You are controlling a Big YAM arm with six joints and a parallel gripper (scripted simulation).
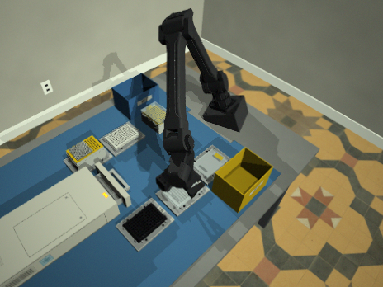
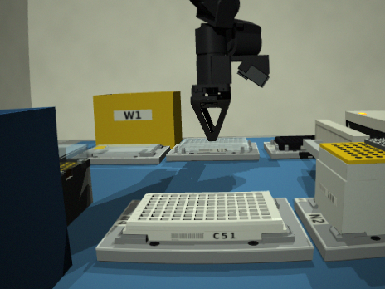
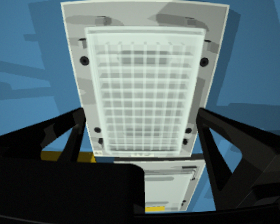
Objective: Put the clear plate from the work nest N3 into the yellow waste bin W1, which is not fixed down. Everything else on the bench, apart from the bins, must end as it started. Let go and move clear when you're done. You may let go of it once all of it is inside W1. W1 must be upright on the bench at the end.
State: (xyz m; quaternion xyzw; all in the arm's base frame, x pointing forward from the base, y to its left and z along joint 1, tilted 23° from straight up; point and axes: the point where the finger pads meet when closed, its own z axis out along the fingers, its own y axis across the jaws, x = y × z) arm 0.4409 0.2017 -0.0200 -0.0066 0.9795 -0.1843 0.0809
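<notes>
Fingers fully spread, grasping nothing; I read the gripper (image 2: pixel 211 137) poised over the clear plate (image 2: pixel 213 144), seated in its nest near the bench's bin-side edge. Grasp, lift and drop into W1 (image 1: pixel 243 177) remain.

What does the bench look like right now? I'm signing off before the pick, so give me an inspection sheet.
Surface: blue mat on a grey bench.
Job's things: clear plate seated in its nest; yellow bin upright, nothing seen inside.
Clutter: white plate, black plate, yellow-topped box, blue bin, beige machine.
Grippers: gripper open, holding nothing, tips down at the clear plate.
Cables: nothing seen.
Surroundings: patterned tile floor, wall socket.
</notes>
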